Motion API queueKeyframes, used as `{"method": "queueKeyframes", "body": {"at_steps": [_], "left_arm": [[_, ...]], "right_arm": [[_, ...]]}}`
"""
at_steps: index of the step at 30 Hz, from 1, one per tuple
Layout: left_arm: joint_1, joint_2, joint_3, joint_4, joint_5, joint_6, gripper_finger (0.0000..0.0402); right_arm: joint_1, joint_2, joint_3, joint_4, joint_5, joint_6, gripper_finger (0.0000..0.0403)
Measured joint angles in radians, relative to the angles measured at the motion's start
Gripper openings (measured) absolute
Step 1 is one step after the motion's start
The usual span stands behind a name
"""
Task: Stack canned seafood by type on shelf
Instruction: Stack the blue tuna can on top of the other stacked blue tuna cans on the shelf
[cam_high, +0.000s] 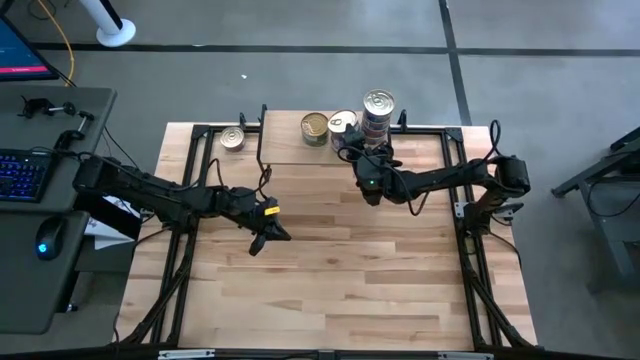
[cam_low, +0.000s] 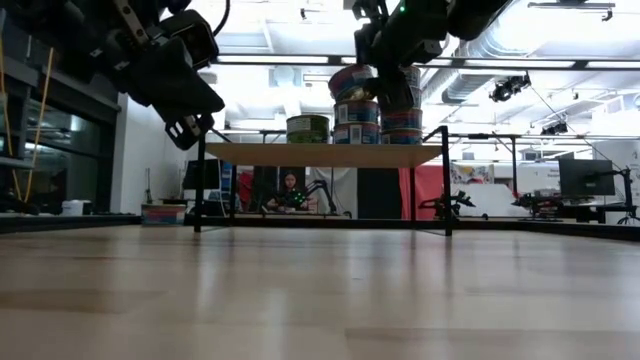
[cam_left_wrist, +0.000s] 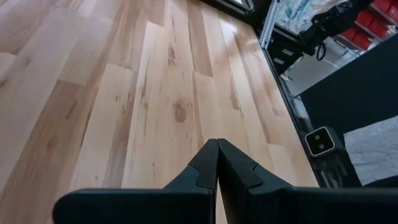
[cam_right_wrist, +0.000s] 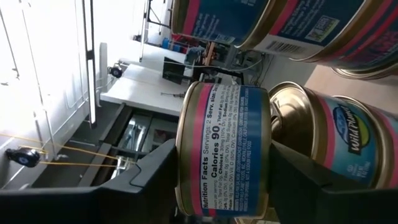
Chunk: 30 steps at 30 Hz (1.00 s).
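Plank tabletop (cam_high: 330, 260), shelf (cam_high: 300, 150) crowded with tins (cam_high: 378, 105), right pincer (cam_high: 352, 150) straddling one tin (cam_right_wrist: 224, 149), left pincer (cam_high: 268, 236) closed.

Right gripper (cam_high: 352, 152) fingertips hidden behind blue-pink tin (cam_right_wrist: 224, 149) in right wrist view; contact with tin not discernible. Upper tins (cam_right_wrist: 292, 22) cut off by frame edge. Tin labels on shelf (cam_high: 300, 150) too small to read from above. Left arm (cam_low: 150, 55) cropped at low view's top. Distant person (cam_low: 291, 190) blurred.

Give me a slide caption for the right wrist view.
Right hand at the shelf, fingers either side of a blue-and-pink labelled tin, more tins beside it.
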Motion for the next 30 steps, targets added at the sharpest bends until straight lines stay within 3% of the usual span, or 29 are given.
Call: {"method": "queueKeyframes", "body": {"at_steps": [30], "left_arm": [[0.022, 0.0, 0.0, -0.023, 0.001, 0.0, 0.0]], "right_arm": [[-0.02, -0.001, 0.027, -0.025, 0.008, -0.019, 0.0202]]}}
